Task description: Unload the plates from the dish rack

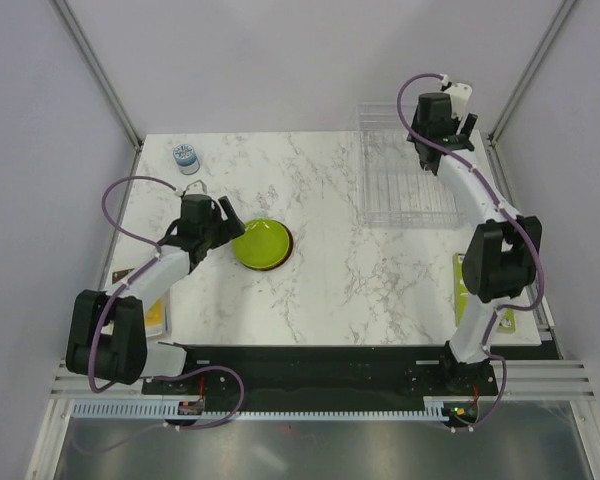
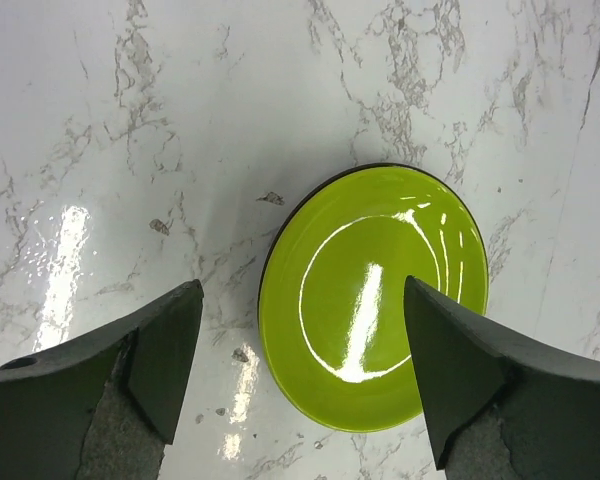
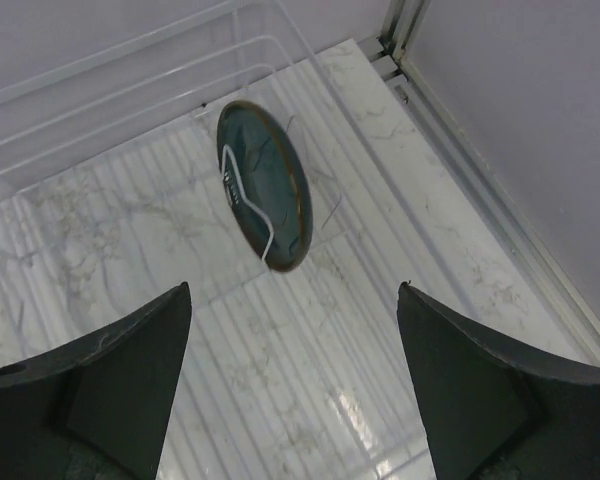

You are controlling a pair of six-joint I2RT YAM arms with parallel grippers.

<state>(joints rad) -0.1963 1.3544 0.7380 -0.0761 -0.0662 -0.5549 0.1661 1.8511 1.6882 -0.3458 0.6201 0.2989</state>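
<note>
The counter (image 1: 350, 290) is white marble veined in grey. The lime green plate (image 2: 372, 297) is glossy, and a red-brown rim (image 1: 289, 244) shows under it. The dish rack (image 1: 408, 170) is clear-white wire. The teal plate (image 3: 264, 186) inside it is dark, edged in brown. The container (image 1: 185, 156), well left of the rack, is blue-grey.
</note>
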